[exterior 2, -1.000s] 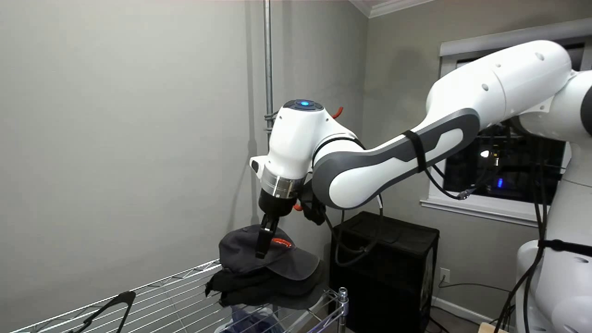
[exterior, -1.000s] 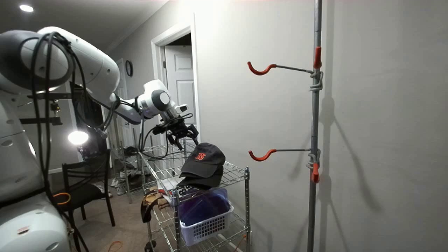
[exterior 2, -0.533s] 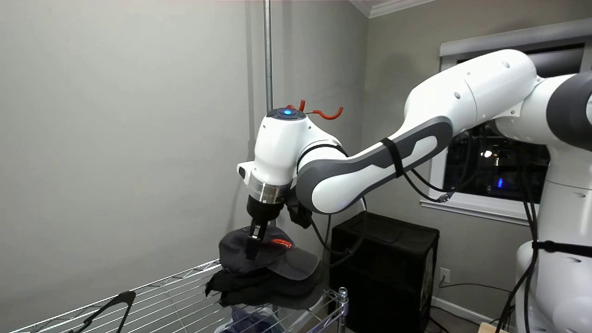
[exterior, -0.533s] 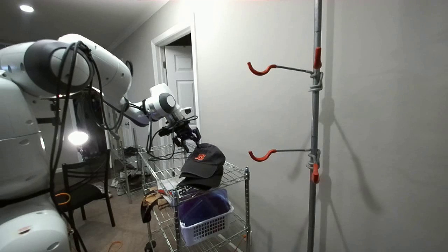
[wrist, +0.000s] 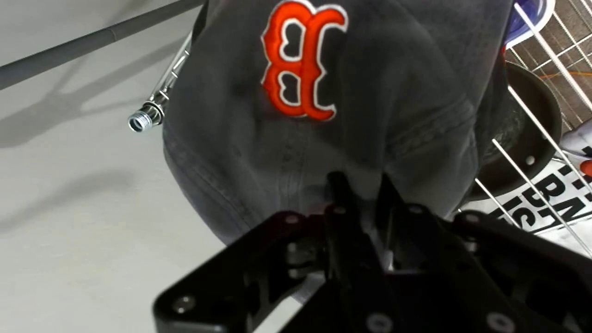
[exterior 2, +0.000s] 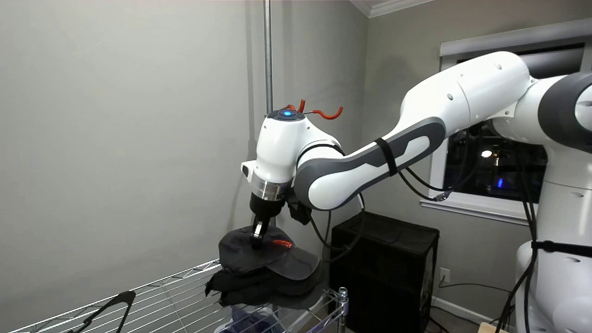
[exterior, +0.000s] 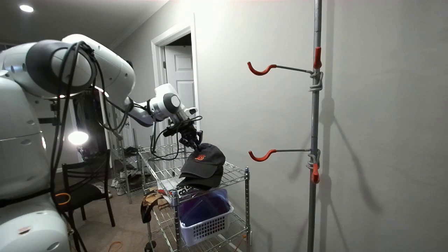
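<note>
While the dark grey cloth baseball cap [wrist: 296, 157] sits unshifted on top of a stack of black cloth caps [exterior 2: 259, 284], my two slim black fingers [wrist: 342, 192] draw together over its crown. No longer spread wide as they are a second ago, they leave only a narrow gap, a strip of grey fabric showing between the tips, behind the white-edged orange-red letter B [wrist: 309, 64]. I am closer too: in both exterior views my tips meet the crown and seem to touch it. Whether I truly pinch a fold or merely press on the cloth, I cannot tell. I judge this to be the turn from approaching the cap to taking hold of it, by the soft crown rather than the brim. Nothing looks lifted: the cap rests on its stack, near the corner of the silver wire shelf [exterior 2: 185, 274].
</note>
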`<state>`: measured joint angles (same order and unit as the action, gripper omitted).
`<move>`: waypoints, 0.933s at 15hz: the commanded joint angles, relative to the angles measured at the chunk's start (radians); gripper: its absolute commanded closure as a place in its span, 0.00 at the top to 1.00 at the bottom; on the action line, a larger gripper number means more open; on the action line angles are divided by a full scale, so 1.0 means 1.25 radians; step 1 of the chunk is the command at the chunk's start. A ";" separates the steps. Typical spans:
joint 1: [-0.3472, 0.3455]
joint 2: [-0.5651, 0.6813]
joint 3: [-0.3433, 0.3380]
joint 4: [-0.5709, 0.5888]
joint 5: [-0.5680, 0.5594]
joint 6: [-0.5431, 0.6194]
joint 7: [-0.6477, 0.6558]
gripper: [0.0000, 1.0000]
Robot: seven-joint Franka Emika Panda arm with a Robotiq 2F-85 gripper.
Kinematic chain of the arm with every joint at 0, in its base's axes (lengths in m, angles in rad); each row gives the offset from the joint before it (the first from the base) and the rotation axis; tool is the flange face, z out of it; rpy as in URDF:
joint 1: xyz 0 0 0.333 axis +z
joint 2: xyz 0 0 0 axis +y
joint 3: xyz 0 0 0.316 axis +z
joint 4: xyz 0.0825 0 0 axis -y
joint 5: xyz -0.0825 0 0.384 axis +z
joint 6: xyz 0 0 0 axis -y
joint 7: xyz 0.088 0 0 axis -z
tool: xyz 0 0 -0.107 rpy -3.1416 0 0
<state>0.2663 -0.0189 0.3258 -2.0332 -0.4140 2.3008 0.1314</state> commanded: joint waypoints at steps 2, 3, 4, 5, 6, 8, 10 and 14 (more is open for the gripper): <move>0.006 -0.017 -0.009 0.009 -0.020 0.005 0.036 0.00; 0.006 -0.032 -0.009 0.008 -0.024 0.012 0.053 0.00; 0.005 -0.045 -0.009 0.008 -0.029 0.015 0.067 0.03; 0.003 -0.064 -0.008 0.009 -0.037 0.016 0.084 0.03; 0.001 -0.080 -0.007 0.011 -0.045 0.015 0.097 0.03; -0.008 -0.114 -0.005 0.014 -0.070 0.018 0.126 0.03; -0.017 -0.145 -0.002 0.009 -0.083 0.026 0.141 0.03; -0.042 -0.209 -0.003 -0.022 -0.092 0.032 0.175 0.03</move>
<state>0.2479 -0.2057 0.3210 -1.9979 -0.4959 2.3020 0.2990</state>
